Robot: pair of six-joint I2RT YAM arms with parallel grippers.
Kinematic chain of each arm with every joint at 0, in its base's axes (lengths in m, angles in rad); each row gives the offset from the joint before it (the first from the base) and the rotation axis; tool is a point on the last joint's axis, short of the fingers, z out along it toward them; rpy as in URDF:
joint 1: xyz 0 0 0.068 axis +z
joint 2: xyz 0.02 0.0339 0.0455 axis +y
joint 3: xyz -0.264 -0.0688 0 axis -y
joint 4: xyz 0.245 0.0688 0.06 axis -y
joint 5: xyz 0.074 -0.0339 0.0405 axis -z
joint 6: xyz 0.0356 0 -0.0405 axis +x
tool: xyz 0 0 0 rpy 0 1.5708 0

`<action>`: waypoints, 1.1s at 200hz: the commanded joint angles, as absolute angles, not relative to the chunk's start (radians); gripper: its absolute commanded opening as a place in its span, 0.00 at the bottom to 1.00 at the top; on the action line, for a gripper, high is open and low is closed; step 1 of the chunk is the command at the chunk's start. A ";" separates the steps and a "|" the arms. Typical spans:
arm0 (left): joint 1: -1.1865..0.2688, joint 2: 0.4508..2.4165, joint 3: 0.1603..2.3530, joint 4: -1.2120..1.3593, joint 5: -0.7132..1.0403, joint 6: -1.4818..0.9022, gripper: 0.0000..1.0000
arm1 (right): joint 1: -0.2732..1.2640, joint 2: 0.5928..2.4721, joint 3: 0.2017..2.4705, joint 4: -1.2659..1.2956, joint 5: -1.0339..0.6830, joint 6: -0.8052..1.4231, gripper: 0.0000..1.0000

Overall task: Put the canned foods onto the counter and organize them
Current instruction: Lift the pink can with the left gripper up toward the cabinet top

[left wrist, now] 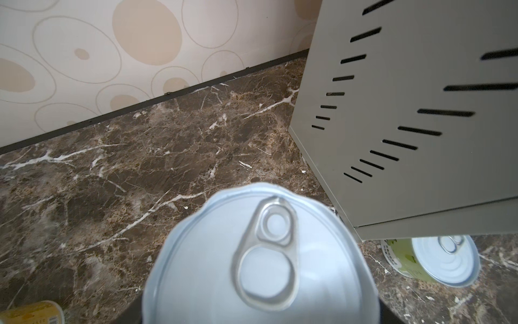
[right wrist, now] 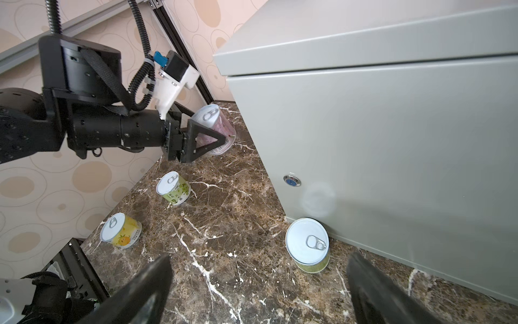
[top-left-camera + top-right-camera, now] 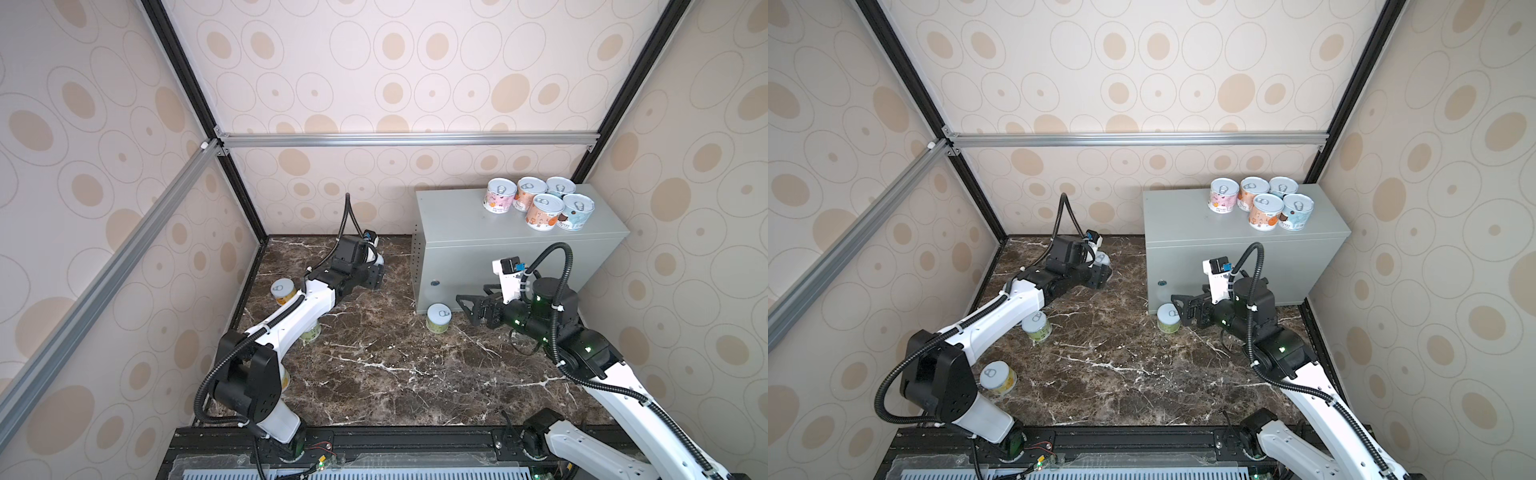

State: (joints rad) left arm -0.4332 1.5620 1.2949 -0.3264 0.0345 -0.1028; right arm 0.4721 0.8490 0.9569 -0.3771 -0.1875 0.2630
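Well left of the desk [image 3: 453, 220], near the left edge of the marble surface [image 3: 395, 374], a yellow tin [image 3: 284, 291] shows in a top view. A second yellow tin [image 3: 998, 376] and a green tin [image 3: 1036, 326] stand plain in a top view where the left arm [image 3: 1009, 305] does not cover them. Open marble lies between these and the desk.

Just off the desk's slotted left side, the left tool [image 2: 210, 126] is clenched on a pink tin [image 2: 225, 126]. Only the right wrist view gives its pink label; the left wrist view gives its silvery pull-tab lid [image 1: 260, 252].

A second green tin [image 3: 438, 318] stands upright at the foot of the desk's front, below the round lock [image 2: 291, 181]. The right tool [image 3: 467, 309], released and spread wide, hangs well above the marble.

At the far right corner of the desk's top, five tins [image 3: 544, 212] cluster touching, labelled pink, orange and light blue. Bare top runs from them to the desk's left edge.
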 commanded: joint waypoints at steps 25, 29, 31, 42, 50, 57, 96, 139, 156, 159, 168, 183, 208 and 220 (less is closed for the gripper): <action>-0.427 1.487 1.441 -0.427 0.060 -0.118 0.64 | 0.479 0.869 0.958 -0.382 -0.216 0.272 0.99; -0.427 1.488 1.454 -0.438 0.063 -0.117 0.63 | 0.479 0.873 0.958 -0.383 -0.217 0.272 0.99; -0.427 1.487 1.462 -0.445 0.066 -0.116 0.63 | 0.479 0.874 0.959 -0.385 -0.218 0.272 0.99; -0.426 1.486 1.497 -0.474 0.079 -0.111 0.63 | 0.480 0.881 0.962 -0.386 -0.223 0.274 0.99; -0.426 1.491 1.527 -0.495 0.088 -0.103 0.63 | 0.479 0.884 0.962 -0.386 -0.225 0.274 0.99; -0.426 1.492 1.557 -0.516 0.094 -0.096 0.63 | 0.479 0.888 0.962 -0.388 -0.227 0.274 0.99; -0.426 1.516 1.685 -0.606 0.104 -0.073 0.63 | 0.481 0.901 0.962 -0.386 -0.241 0.278 0.99; -0.428 1.557 1.808 -0.642 0.129 -0.086 0.62 | 0.484 0.922 0.958 -0.383 -0.255 0.282 0.99; -0.428 1.586 1.879 -0.666 0.153 -0.094 0.62 | 0.484 0.928 0.957 -0.381 -0.256 0.281 0.99; -0.428 1.591 1.894 -0.669 0.157 -0.094 0.62 | 0.486 0.928 0.956 -0.380 -0.255 0.281 0.99; -0.431 1.612 1.933 -0.688 0.169 -0.096 0.62 | 0.487 0.931 0.955 -0.378 -0.257 0.283 0.99; -0.439 1.648 2.000 -0.715 0.176 -0.099 0.62 | 0.487 0.937 0.952 -0.370 -0.262 0.285 0.99; -0.464 1.719 2.118 -0.765 0.175 -0.092 0.62 | 0.487 0.946 0.947 -0.364 -0.269 0.289 0.99; -0.476 1.758 2.191 -0.795 0.173 -0.088 0.61 | 0.488 0.949 0.946 -0.361 -0.272 0.289 0.99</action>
State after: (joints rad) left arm -0.4522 1.7199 2.0430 -0.7689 0.1555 -0.1036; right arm 0.4786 0.9409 0.9569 -0.3752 -0.2562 0.2806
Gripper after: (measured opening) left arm 0.748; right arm 0.990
